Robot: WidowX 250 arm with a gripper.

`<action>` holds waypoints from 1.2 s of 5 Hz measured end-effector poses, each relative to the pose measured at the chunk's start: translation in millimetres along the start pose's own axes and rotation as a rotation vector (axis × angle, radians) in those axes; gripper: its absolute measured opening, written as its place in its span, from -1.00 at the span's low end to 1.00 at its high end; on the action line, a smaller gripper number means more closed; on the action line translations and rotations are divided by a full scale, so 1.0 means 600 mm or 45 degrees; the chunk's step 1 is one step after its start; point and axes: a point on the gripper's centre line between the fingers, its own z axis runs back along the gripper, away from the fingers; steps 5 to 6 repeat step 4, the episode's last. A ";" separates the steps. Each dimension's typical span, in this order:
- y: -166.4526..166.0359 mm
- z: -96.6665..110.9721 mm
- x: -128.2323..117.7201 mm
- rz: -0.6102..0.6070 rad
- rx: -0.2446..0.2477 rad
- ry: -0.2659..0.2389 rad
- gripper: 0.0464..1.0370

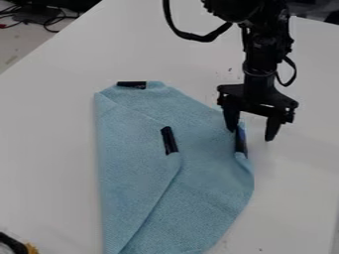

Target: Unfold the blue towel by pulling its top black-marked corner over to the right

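In the right half of the frame, toward the top, the gripper (251, 130) is held pointing down with its two fingers spread wide, and nothing is seen to be clamped between them. The finger nearer the middle of the frame is placed right by the right edge of the cloth (205, 193), where a dark tab (241, 142) is set; whether the two are touching cannot be told. The other finger is held outside that edge, over the table (298, 168), so that the border seems to be straddled rather than pressed flat. The arm (259, 59) is brought in from the top edge, by which the rest of the cloth is left uncovered.

From the centre down to the lower left of the frame, the light blue cloth is spread on the table. Its left part is laid over as a flap (129, 183), by which a slanting edge is formed; a second tab (169, 140) is carried at the flap's tip, probably as a corner marker. A third tab (132, 85) is set along the upper border, perhaps for the same reason.

At the lower left corner, a black and yellow thing (15, 245) is partly cut off by the frame. Dark cables (47, 19) are seen at the upper left, beyond the table.
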 end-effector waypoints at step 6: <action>-0.046 0.040 0.020 -0.058 0.082 -0.033 0.93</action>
